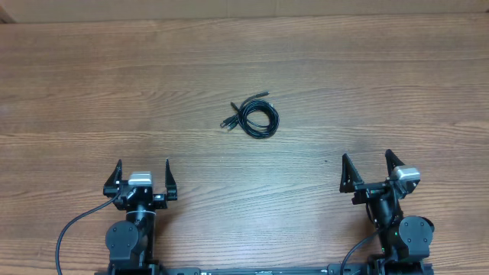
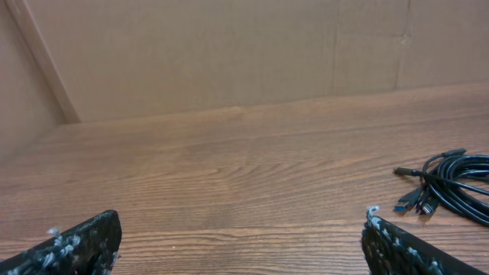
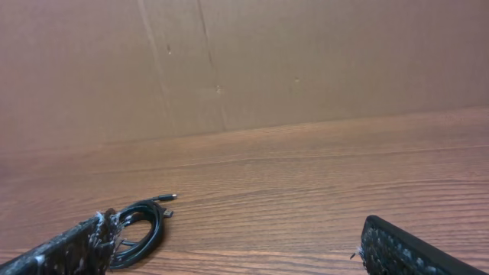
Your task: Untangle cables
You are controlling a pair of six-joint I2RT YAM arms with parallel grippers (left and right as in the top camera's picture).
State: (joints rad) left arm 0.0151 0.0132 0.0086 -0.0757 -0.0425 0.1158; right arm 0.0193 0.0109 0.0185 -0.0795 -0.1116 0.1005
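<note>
The cables [image 1: 257,117] lie bundled in one small black coil near the middle of the wooden table, with plug ends sticking out to the left and upper right. My left gripper [image 1: 143,172] rests near the front left edge, open and empty, well short of the coil. My right gripper [image 1: 367,166] sits at the front right, also open and empty. In the left wrist view the cables [image 2: 451,182] appear far right, beyond the right fingertip [image 2: 390,241]. In the right wrist view the cables [image 3: 141,225] lie at lower left, partly behind the left fingertip [image 3: 80,246].
A brown cardboard wall [image 2: 229,53] stands along the far edge of the table [image 1: 114,76]. Thick black robot wires [image 1: 72,229] loop beside the left arm base and another [image 1: 355,256] by the right base.
</note>
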